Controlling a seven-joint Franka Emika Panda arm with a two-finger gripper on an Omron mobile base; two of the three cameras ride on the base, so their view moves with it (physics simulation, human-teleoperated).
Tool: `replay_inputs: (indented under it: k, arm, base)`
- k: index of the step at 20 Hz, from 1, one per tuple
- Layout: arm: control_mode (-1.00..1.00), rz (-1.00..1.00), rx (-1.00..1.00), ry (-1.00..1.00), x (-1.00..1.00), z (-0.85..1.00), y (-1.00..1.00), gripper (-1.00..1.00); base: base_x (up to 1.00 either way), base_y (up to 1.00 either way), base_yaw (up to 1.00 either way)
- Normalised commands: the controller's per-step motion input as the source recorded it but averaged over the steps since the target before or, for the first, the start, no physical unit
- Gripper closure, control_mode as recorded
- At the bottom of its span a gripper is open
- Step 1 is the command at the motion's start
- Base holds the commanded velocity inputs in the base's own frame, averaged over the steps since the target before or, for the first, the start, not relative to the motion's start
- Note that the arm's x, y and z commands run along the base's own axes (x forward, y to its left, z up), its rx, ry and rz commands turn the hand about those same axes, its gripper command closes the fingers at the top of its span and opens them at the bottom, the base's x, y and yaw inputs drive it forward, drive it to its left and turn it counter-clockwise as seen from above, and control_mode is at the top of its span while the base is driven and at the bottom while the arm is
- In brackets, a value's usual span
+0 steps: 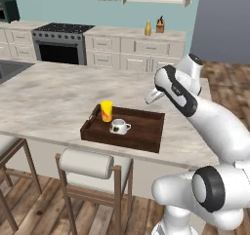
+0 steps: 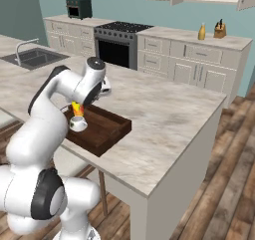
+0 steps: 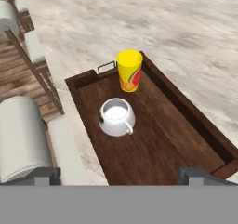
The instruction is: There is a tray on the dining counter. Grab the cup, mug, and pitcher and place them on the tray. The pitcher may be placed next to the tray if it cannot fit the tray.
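Pitcher (image 1: 147,28) probably rigid, smooth and a little heavy, so likely slippery; best taken around narrow neck or across round body, judged from shape alone. Mustard-yellow, bottle-shaped, standing upright far away on wall counter (image 1: 122,32) beside knife block (image 1: 159,25). Cup (image 3: 129,70) and mug (image 3: 117,116) already standing on tray (image 3: 160,139), on dining counter (image 1: 53,97). Gripper (image 3: 121,174) spread wide, holding nothing, hovering above tray.

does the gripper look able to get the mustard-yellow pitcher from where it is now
Probably not: the mustard-yellow bottle-shaped pitcher stands on the far wall counter, while the open gripper hangs over the dark brown wooden tray.
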Motion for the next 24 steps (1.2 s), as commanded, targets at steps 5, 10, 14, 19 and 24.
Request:
replay_inputs:
  k: [5,10,14,19,24]
  arm:
    - [-1.0,-0.28,-0.05,0.1,-0.41,0.22,-0.34,-1.0]
    - [-1.0,-0.26,-0.01,0.03,-0.58,0.06,-0.51,-1.0]
    - [-1.0,-0.26,-0.03,0.0,-0.56,0.0,-0.42,-1.0]
    - [-1.0,-0.14,-0.05,0.0,-0.5,0.01,-0.36,-1.0]
    - [-1.0,-0.12,-0.04,0.06,-0.57,0.19,-0.11,-1.0]
  base:
    - [0.0,0.0,0.0]
    - [0.0,0.0,0.0]
    - [0.0,0.0,0.0]
    - [0.0,0.0,0.0]
    - [0.0,0.0,0.0]
